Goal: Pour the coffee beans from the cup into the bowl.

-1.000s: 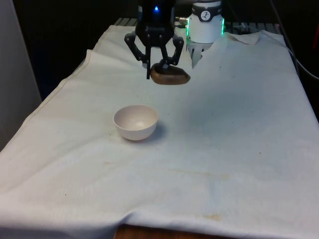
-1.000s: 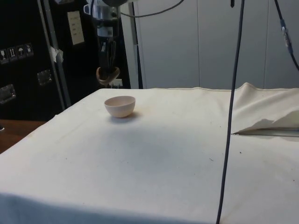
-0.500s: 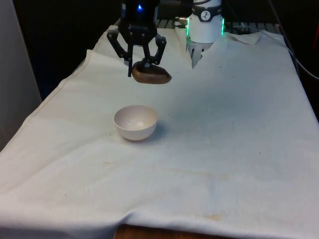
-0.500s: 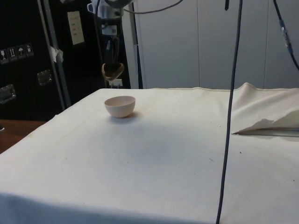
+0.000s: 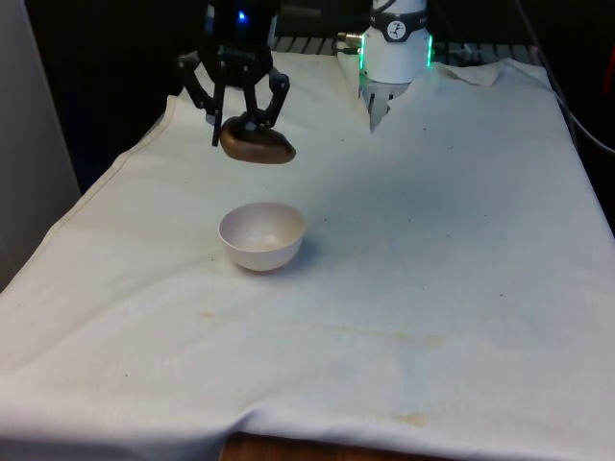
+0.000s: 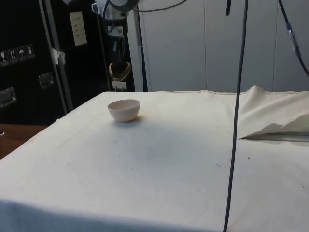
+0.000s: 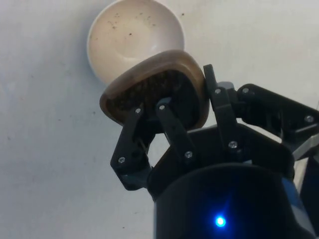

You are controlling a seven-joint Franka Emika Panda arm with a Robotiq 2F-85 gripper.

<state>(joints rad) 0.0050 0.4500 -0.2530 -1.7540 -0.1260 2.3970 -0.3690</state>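
Your black two-finger gripper (image 5: 240, 123) fingers clench the brown wooden cup (image 5: 257, 146) of dark coffee beans (image 7: 144, 87), raised above the empty white bowl (image 5: 261, 234).

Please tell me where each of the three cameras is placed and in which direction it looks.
Front view: across the white cloth table toward the arm; gripper holds a brown wooden cup.
Side view: from the table's side, toward dark cabinets; gripper above.
Wrist view: on the wrist, looking down past the jaws.
All share the round white bowl.
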